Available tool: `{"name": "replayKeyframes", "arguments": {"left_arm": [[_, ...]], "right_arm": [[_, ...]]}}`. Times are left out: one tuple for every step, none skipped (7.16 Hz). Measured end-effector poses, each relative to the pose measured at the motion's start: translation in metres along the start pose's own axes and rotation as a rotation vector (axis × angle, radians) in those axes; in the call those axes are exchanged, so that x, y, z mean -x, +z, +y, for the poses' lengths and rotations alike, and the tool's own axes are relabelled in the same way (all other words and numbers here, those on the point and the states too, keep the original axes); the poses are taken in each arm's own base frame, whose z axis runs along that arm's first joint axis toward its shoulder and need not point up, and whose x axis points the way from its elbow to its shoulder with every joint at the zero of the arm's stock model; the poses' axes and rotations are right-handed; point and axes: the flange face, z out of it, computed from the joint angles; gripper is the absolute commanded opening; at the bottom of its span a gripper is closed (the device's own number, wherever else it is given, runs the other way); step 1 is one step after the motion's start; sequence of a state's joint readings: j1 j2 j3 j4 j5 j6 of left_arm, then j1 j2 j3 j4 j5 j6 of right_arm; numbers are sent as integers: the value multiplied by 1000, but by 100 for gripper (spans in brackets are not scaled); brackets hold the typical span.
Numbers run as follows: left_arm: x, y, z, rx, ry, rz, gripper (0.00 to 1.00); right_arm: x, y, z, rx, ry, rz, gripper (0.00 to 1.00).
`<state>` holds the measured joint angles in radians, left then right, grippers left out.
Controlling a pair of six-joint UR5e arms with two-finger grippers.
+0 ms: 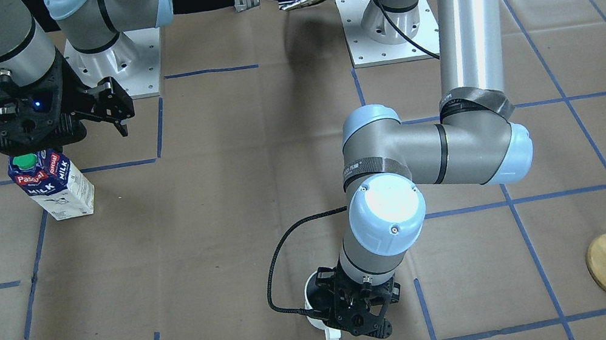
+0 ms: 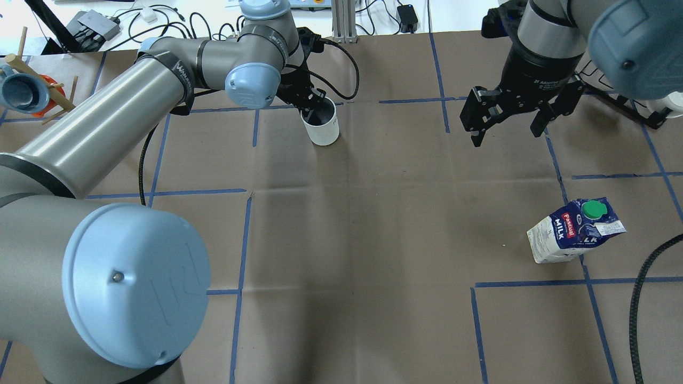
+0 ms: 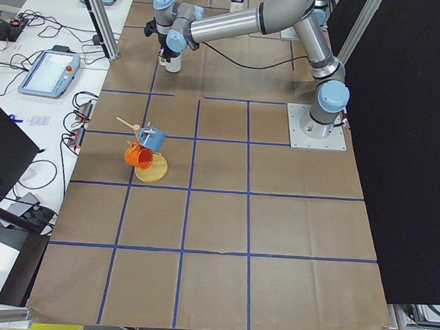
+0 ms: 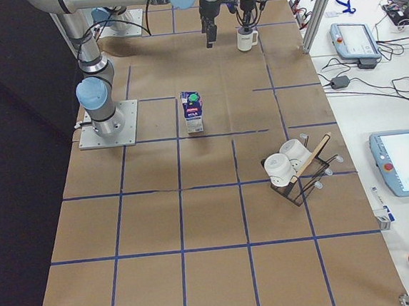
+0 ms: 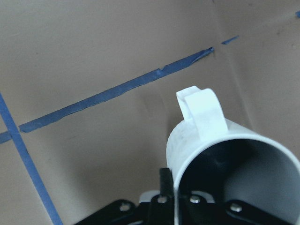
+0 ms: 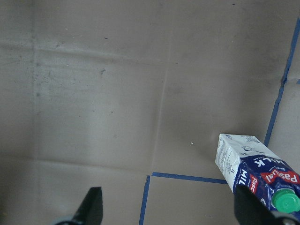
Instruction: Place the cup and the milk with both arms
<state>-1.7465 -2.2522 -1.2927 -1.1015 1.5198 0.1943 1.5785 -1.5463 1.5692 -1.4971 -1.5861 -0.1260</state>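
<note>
Overhead view, near→far.
1. milk (image 2: pixel 576 230): lower right, upright on desk (image 2: pixel 373 240), untouched.
2. R tool (image 2: pixel 506 133): upper right, jaws apart, hovering beyond carton; prob. lining up grab.
3. cup (image 2: pixel 322 128): top centre, rim wall clamped by L tool (image 2: pixel 312 104), prob. for carry.

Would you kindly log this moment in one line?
left hand: shut on cup rim | right hand: open, clear of milk | milk: upright

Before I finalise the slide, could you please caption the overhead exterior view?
Left gripper clamps the white cup by its rim; open right gripper hovers apart from the standing milk carton.
</note>
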Motion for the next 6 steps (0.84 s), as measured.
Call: {"name": "replayKeyframes", "arguments": {"left_arm": [[0,1,0,3,0,1,1],[-1,1,0,5,-1,2,1],[-1,1,1,7,0,3,1],[-3,1,1,8,2,3,1],[-6,2,1,9,4,3,1],[-9,2,1,11,6,4,18]], "right_arm": [[0,0,0,1,-5,0,100],[-1,1,0,2,-8,0,100],[-1,1,0,3,-10,1,100],[-1,3,0,6,-12,2,100],[-1,4,1,9,-18,3,100],[-1,5,4,10,-21,3,100]]}}
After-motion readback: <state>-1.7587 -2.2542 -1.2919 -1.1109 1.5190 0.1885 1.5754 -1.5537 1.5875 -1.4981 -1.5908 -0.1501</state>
